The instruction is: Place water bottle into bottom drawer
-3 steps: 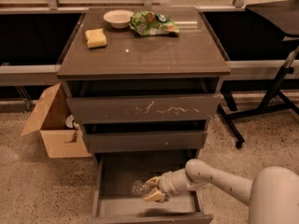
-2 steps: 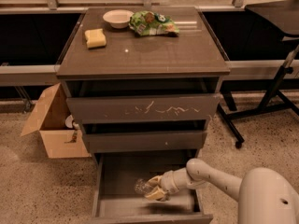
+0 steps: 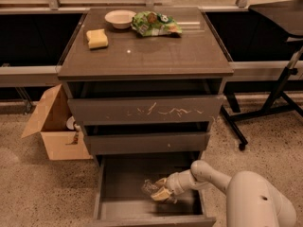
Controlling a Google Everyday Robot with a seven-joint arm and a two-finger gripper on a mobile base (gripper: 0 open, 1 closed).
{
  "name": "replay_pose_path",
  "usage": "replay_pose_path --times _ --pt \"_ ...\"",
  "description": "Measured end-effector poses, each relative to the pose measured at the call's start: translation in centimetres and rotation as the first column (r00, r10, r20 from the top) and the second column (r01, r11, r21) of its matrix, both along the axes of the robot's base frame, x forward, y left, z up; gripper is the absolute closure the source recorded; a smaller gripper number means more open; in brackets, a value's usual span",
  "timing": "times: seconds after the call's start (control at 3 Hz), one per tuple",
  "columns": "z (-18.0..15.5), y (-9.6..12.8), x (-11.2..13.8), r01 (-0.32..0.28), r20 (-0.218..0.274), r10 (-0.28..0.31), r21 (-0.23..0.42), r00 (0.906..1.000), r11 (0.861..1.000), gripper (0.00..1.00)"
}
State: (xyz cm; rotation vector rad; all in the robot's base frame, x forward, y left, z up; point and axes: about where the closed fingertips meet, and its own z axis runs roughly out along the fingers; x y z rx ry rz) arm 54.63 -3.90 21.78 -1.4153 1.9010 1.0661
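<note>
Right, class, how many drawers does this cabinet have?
3. The top drawer with the scratched front, the narrower middle drawer under it, and the bottom drawer, pulled open, where the hand reaches in by the water bottle. None seems hidden.

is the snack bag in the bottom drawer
No, the snack bag lies on the cabinet top; gripper and water bottle are in the bottom drawer.

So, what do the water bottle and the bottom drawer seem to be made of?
Bottom drawer: probably laminated board, matte dark grey-brown, smooth flat floor. Water bottle, at the tool inside it: likely thin clear plastic, crinkled, glinting.
</note>
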Motion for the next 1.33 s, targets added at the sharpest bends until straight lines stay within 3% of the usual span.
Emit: replay_pose_path --times 0.67,1.0,1.33 --pt "-2.6 -1.2 1.2 0.025 -0.061 -0.027 -0.029 0.9978 0.999 0.35" --pt "-2.6 -1.3 1.3 0.027 -0.061 -0.029 -0.03 0.9977 0.999 0.11" --pt "-1.4 -2.0 1.1 0.047 -0.035 -0.047 -0.011 0.9983 0.999 0.0"
